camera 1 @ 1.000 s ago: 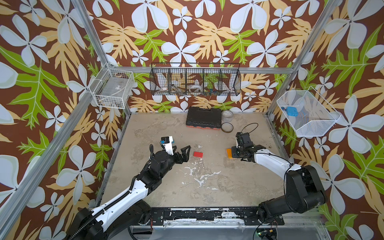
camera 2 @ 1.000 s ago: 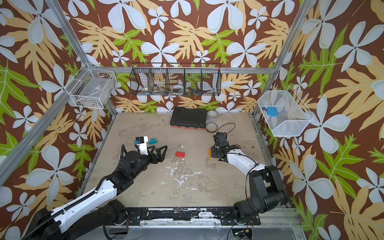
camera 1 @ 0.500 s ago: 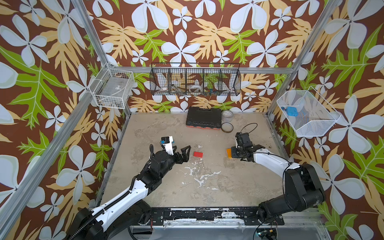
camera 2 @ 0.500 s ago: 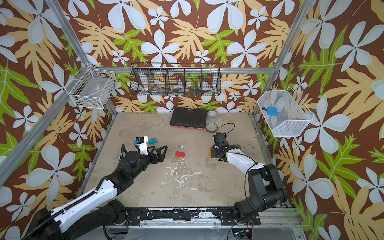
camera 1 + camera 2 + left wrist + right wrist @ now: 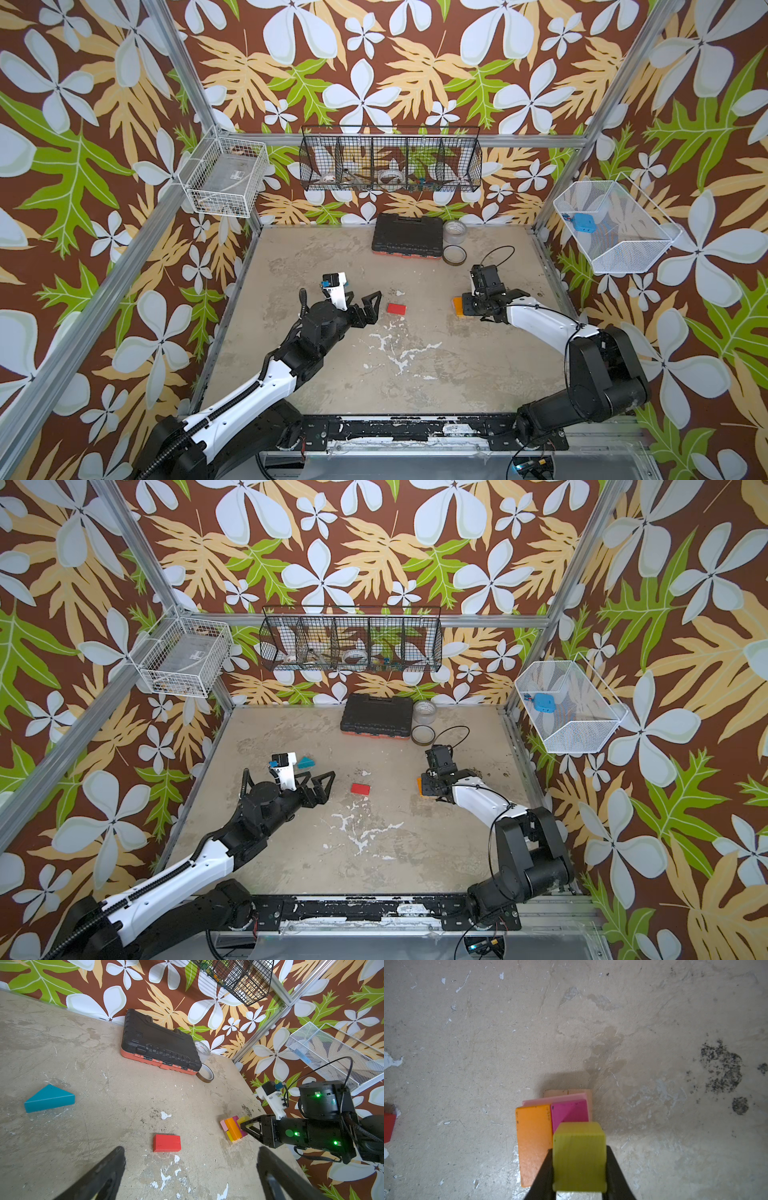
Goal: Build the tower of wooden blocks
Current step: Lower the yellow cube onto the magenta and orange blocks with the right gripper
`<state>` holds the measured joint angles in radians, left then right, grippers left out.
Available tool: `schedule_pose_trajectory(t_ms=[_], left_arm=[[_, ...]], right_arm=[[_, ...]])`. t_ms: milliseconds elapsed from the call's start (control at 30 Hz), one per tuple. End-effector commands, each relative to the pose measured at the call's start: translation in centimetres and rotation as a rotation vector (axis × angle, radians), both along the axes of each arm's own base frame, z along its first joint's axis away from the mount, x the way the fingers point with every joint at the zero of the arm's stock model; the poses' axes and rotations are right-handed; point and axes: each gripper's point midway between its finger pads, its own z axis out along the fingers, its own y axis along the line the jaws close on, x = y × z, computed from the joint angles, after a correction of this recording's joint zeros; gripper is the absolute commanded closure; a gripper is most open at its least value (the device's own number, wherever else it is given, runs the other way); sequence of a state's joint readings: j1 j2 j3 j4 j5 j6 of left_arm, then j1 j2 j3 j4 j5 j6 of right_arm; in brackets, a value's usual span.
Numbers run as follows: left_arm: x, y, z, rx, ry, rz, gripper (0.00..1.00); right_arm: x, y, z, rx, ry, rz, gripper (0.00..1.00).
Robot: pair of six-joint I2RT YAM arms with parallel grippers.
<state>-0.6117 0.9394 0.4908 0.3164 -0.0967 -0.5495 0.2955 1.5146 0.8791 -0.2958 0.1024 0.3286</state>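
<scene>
Beige surface (image 5: 415, 374): scuffed, flecked with white chips, and walled in by brown leaf-and-flower paper.
Black tool case (image 5: 407, 239): shut and lying flat at the far edge against the back wall. A flat tape ring (image 5: 454, 254) lies just beside its right corner.
Black left claw (image 5: 318, 780): fingers spread wide apart with nothing between them. It is well above the surface, left of centre, and points toward the red brick (image 5: 396, 308).
Black right claw (image 5: 248, 1126): fingers drawn together and clamped on the yellow cube (image 5: 579, 1153), right of centre, directly over the tower (image 5: 232, 1129).
Multicoloured tower: a low stack right of centre, well apart from the tool case. A plain plank (image 5: 571, 1092) is lowest, with a pink brick (image 5: 554, 1101) on it. An orange brick (image 5: 533, 1142) and a magenta brick (image 5: 569, 1111) lie side by side above that.
Loose teal wedge (image 5: 305, 762): lying flat on the surface at far left, beside the left arm's wrist camera and well apart from the tower.
Loose red brick: lying flat near the middle, between the two claws and just ahead of the left one.
Held yellow cube: gripped on two opposite sides. It seems to sit just above the magenta brick, though whether they touch cannot be told.
</scene>
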Motion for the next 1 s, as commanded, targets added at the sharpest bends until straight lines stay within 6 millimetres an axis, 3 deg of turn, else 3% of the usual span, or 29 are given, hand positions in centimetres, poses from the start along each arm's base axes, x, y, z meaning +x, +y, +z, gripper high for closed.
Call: schedule_pose_trajectory(t_ms=[0,967], left_arm=[[0.20,-0.16,0.91,-0.021,-0.022,-0.001,0.00],[0.15,-0.22,0.84,-0.022,-0.019,-0.005,0.00]], right_arm=[[-0.02,0.20,0.25,0.006,-0.002,0.013,0.90],[-0.22,0.46,-0.28,0.013,0.023,0.024,0.83]])
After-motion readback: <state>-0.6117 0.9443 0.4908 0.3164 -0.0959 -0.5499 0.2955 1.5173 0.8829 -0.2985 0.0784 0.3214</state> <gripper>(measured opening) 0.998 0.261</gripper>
